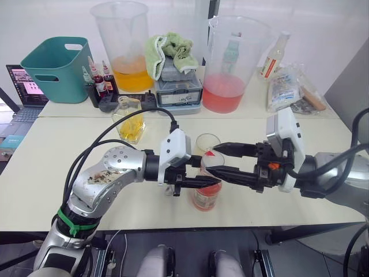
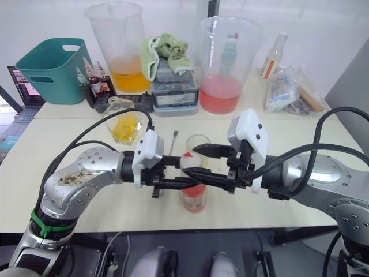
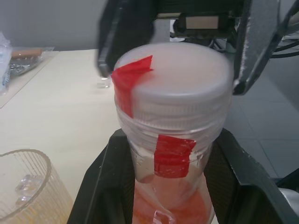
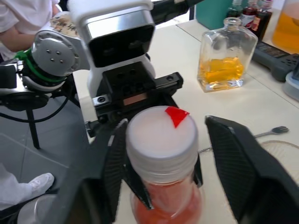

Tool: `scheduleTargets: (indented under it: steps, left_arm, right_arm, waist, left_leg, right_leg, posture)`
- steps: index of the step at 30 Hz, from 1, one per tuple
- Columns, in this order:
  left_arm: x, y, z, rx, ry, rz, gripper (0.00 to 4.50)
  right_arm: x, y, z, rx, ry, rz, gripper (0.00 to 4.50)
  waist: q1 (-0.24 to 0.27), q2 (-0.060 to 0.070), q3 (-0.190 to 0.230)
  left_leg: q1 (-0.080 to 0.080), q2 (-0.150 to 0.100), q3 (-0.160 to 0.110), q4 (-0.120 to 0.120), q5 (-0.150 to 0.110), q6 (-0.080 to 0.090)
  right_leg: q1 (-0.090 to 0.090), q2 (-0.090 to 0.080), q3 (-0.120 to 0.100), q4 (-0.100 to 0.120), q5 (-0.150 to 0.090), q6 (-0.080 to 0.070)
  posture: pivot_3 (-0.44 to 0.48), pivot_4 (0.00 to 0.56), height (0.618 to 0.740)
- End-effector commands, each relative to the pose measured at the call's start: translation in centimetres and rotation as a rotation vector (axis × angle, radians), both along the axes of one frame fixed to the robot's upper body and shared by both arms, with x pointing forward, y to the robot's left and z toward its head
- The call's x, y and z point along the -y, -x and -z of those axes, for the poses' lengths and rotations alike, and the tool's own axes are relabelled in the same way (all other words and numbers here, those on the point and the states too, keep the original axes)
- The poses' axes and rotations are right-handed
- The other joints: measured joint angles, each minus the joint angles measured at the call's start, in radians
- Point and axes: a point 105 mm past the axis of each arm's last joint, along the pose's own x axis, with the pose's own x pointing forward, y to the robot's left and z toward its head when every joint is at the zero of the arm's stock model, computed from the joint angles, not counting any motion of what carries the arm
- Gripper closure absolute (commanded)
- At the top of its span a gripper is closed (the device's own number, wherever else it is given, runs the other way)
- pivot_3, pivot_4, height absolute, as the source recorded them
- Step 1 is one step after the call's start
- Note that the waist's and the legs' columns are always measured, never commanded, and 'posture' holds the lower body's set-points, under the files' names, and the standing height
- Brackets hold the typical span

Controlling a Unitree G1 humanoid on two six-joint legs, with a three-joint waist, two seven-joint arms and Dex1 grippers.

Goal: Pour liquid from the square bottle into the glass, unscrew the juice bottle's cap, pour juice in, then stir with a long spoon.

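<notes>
Left wrist view: my left gripper (image 1: 199,183) is clamped on the neck of the clear plastic juice bottle with orange-red liquid (image 3: 170,186), just under its white screw cap marked with red tape (image 3: 180,88). My right gripper (image 1: 222,160) has its fingers spread either side of that cap, not touching. Beyond both grippers stand the ribbed glass (image 1: 207,142) and the square glass bottle of yellow liquid (image 1: 129,120)

juice bottle (image 3: 170,154): base cut off by the left wrist view's edge | glass (image 3: 25,189): partly cropped at the corner there | long spoon (image 2: 173,140): mostly hidden behind left gripper (image 2: 183,182), only the forked handle end and part of the shaft showed | small bottles (image 1: 97,78): labels too small to read
</notes>
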Motion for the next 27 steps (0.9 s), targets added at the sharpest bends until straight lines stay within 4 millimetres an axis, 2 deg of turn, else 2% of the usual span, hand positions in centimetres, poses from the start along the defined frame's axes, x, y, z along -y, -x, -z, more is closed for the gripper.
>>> scheduleTargets:
  steps: [1, 8, 16, 27]
  left_arm:
    - [-0.6, 1.8, 2.2, -0.092, -0.067, 0.053, 2.90]
    - [-0.9, 2.1, 2.4, -0.089, -0.070, 0.047, 2.90]
    - [0.3, -0.2, 2.3, -0.073, -0.076, 0.043, 2.90]
    - [1.8, -1.3, 1.9, -0.075, -0.080, 0.064, 2.90]
  right_arm:
    - [0.6, -0.7, -0.6, 0.039, -0.005, 0.043, 2.83]
    - [0.7, -0.9, -0.5, 0.051, 0.031, -0.014, 2.83]
    - [2.1, -2.0, -0.3, 0.096, 0.136, -0.146, 2.83]
    - [2.8, -2.8, -0.8, 0.166, 0.257, -0.514, 2.83]
  waist:
    - [-0.004, 0.000, 0.000]
    - [-0.006, 0.000, -0.001]
    - [-0.003, -0.001, -0.002]
    - [0.004, -0.001, -0.002]
  left_leg:
    - [0.000, 0.000, 0.000, 0.000, 0.000, 0.000]
    - [0.000, 0.000, 0.000, -0.001, 0.000, -0.001]
    - [0.001, 0.000, 0.000, -0.001, -0.001, 0.002]
    - [0.003, 0.000, -0.001, 0.000, -0.001, 0.002]
  right_leg:
    - [0.000, 0.000, 0.000, 0.000, 0.000, 0.000]
    - [0.000, 0.001, 0.000, 0.000, 0.000, -0.001]
    - [0.001, 0.002, 0.000, -0.001, 0.000, -0.001]
    - [0.003, 0.002, 0.000, -0.001, 0.000, -0.001]
  posture:
    - [0.000, 0.150, 0.739]
    - [0.000, 0.150, 0.739]
    - [0.000, 0.150, 0.739]
    - [0.000, 0.150, 0.739]
